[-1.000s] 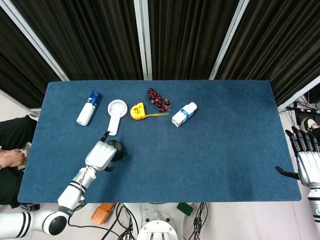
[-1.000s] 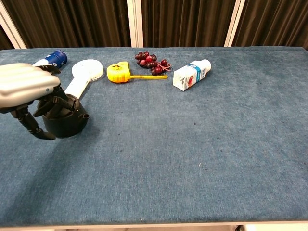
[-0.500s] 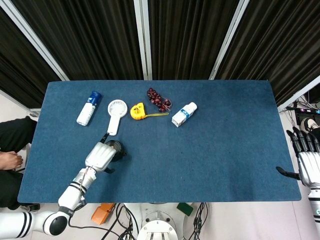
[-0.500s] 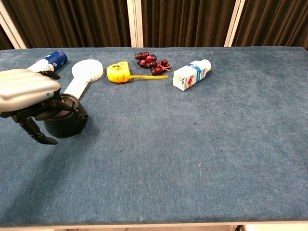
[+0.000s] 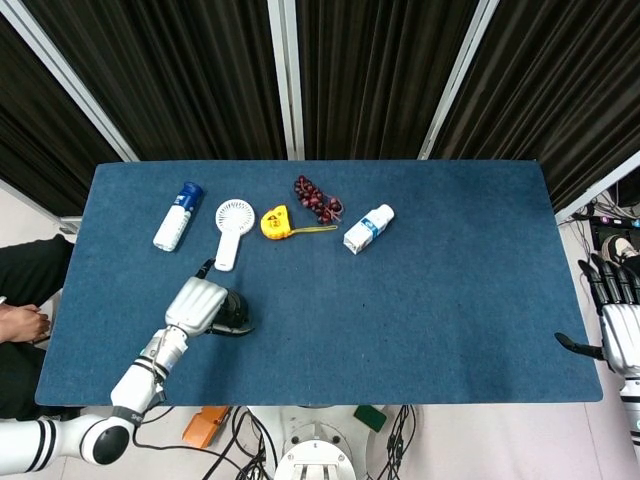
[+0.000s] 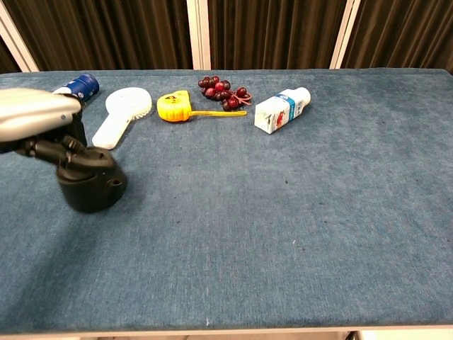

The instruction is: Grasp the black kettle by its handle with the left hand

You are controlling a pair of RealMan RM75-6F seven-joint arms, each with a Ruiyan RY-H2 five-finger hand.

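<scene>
The black kettle (image 5: 233, 316) is at the front left of the blue table (image 5: 430, 300). My left hand (image 5: 197, 304) lies over its left side, fingers curled around the handle at the top. In the chest view the kettle (image 6: 92, 185) looks blurred and tipped, its spout hole facing the camera, with the dark fingers (image 6: 55, 150) wrapped on the handle under the white back of the left hand (image 6: 32, 117). My right hand (image 5: 618, 322) hangs off the table's right edge, fingers spread, holding nothing.
Along the back of the table lie a white bottle with a blue cap (image 5: 177, 216), a white hand fan (image 5: 231, 230), a yellow tape measure (image 5: 275, 221), dark red grapes (image 5: 316, 200) and a small white bottle (image 5: 367, 228). A person's arm shows at the far left.
My left hand has closed on the kettle's handle and risen in the chest view. The kettle has tipped and shifted slightly toward the table's front edge. The right hand has stayed put.
</scene>
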